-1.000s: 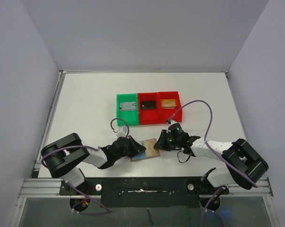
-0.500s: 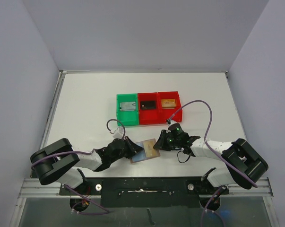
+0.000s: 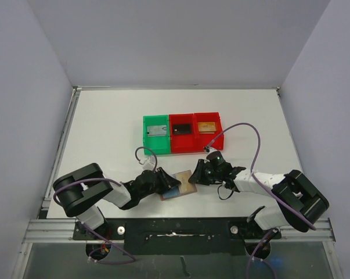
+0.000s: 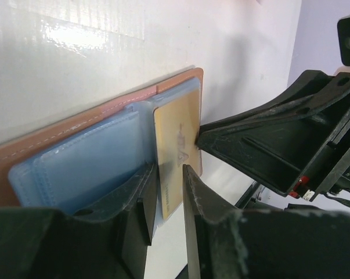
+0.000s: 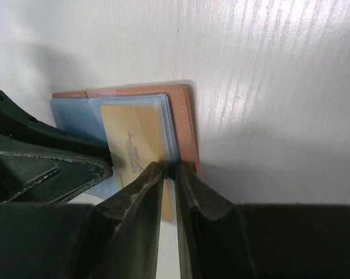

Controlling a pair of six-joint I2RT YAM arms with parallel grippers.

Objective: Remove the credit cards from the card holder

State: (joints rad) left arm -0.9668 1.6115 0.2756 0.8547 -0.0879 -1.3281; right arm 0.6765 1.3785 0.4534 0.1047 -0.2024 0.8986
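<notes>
We reckoned the gold card (image 4: 177, 128) was light, stiff, slick. Our right end effector (image 5: 170, 167) clamped the floppy card holder (image 4: 76, 168); left end effector (image 4: 168, 170), slightly parted, straddled the card's edge, our grab spot.

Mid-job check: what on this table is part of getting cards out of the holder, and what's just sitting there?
In the job: card holder, lying open; gold card in its blue sleeve; left gripper, jaws slightly apart over the card; right gripper, pinching the card holder's edge.

Lying about: green bin; two red bins, beyond the holder, untouched.
</notes>
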